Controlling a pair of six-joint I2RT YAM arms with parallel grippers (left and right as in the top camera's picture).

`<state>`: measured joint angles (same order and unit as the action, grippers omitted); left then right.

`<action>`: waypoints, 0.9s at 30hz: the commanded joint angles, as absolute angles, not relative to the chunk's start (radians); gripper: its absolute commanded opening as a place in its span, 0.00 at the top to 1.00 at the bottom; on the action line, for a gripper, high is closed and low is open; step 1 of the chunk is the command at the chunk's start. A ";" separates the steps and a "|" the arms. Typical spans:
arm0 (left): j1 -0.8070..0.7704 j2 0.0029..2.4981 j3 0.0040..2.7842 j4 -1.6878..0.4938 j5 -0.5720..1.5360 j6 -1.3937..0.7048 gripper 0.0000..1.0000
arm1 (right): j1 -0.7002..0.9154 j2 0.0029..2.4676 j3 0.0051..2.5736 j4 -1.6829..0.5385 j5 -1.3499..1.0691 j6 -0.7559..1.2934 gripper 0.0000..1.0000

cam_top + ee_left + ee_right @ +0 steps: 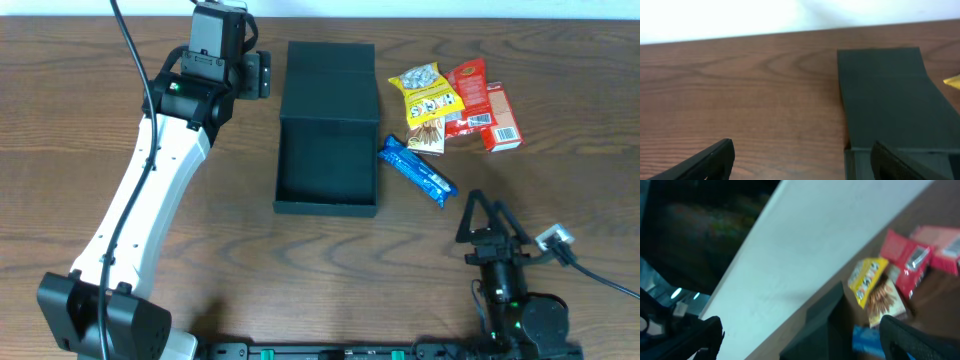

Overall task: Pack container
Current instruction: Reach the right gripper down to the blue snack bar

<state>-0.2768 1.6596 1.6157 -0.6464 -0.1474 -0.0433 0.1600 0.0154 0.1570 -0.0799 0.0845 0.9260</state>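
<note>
The container (328, 165) is a black box that lies open mid-table, its flap lid (330, 80) laid back flat toward the far edge. My left gripper (258, 75) hovers just left of the lid and is open. In the left wrist view the left gripper (802, 161) has only bare wood and the box's corner between its fingers, with the lid (890, 95) to the right. My right gripper (490, 215) stands open near the front right, holding nothing. The right wrist view shows the right gripper (802, 340) facing past the container (825, 325).
Snacks lie right of the box: a yellow packet (425, 90), a brown stick-snack pack (428, 133), a red packet (467, 95), a small red carton (503, 118) and a blue packet (417, 170) beside the box's right wall. The box's inside looks bare.
</note>
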 commanded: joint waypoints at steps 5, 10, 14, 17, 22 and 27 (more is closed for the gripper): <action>-0.273 1.667 1.618 -0.654 -0.129 -0.022 0.12 | 0.036 0.282 0.304 -0.089 -0.063 0.695 0.01; -0.273 1.667 1.618 -0.659 -0.130 -0.022 0.11 | -0.049 0.736 0.628 -0.271 -0.306 0.355 0.01; -0.273 1.667 1.618 -0.689 -0.130 -0.022 0.11 | -0.051 1.162 1.011 -0.598 -0.325 -0.011 0.01; -0.273 1.668 1.617 -0.701 -0.130 -0.022 0.11 | -0.051 1.367 1.188 -0.741 -0.268 -0.171 0.01; -0.273 1.672 1.617 -0.729 -0.130 -0.023 0.11 | 0.002 1.675 1.369 -0.900 -0.204 -0.338 0.03; -0.273 1.680 1.616 -0.741 -0.129 -0.030 0.08 | 0.110 1.802 1.373 -0.925 -0.060 -0.395 0.01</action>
<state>-0.2764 1.6665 1.6150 -0.7353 -0.1303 -0.0257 0.0601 1.7729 1.3537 -0.9203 -0.1486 -0.3134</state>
